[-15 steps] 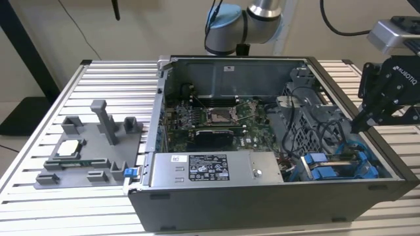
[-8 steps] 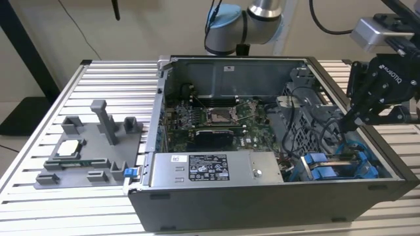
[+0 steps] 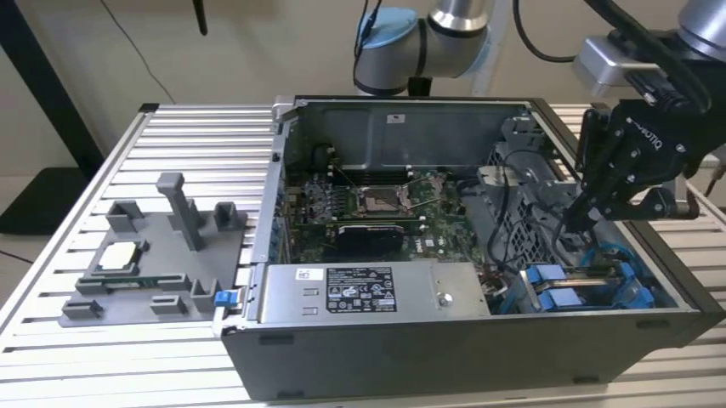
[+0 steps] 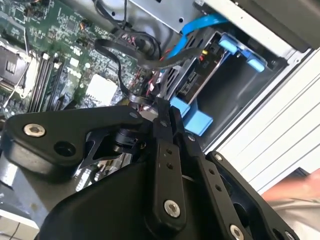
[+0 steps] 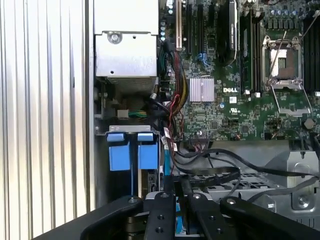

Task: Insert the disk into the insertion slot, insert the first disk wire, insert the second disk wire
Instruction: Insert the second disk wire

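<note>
Two blue tabs [image 5: 116, 150] mark the disk [image 3: 567, 289], seated in the insertion slot [image 4: 240, 95] at the computer case's [image 3: 454, 357] 4 o'clock in the exterior view. Your tool [image 3: 575, 223] hangs just above, jaws together beside a black cable [image 5: 215, 177]. For the wire, square the connector and press gently.

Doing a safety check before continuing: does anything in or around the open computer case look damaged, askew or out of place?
Nothing looks damaged or spilled. The only untidy thing is the black cables lying loose across the metal cage inside the computer case, beside the blue carrier tabs, near the gripper.
</note>
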Motion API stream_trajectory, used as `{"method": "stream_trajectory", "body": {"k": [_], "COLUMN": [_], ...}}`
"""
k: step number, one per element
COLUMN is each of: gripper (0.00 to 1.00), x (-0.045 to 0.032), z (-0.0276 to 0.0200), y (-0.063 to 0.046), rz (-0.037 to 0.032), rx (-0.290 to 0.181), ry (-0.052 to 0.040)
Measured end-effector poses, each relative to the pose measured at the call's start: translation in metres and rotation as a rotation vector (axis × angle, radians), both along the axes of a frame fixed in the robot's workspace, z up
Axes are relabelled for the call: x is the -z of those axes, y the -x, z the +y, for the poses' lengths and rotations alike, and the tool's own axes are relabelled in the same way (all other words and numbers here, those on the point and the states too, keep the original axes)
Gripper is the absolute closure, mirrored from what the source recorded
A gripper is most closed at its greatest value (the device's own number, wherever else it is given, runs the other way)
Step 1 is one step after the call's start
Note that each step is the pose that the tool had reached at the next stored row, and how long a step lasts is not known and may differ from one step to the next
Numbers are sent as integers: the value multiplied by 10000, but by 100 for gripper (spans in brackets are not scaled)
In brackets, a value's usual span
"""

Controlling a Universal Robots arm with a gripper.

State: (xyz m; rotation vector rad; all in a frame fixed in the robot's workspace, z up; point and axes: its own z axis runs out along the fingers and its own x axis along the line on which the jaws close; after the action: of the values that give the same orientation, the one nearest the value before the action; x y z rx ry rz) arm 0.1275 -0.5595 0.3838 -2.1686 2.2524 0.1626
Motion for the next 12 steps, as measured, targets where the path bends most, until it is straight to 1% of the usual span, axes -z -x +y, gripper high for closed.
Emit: {"method": "stream_trajectory", "body": {"k": [3, 8, 9, 12], "gripper": [100, 100, 100, 100], "x": [22, 77, 87, 106], "z": [-45, -111, -119, -130], "y": [40, 54, 54, 54], "rz": [-180, -389, -418, -430], "rx": [0, 1, 0, 1], "ry": [-20, -53, -63, -77]}}
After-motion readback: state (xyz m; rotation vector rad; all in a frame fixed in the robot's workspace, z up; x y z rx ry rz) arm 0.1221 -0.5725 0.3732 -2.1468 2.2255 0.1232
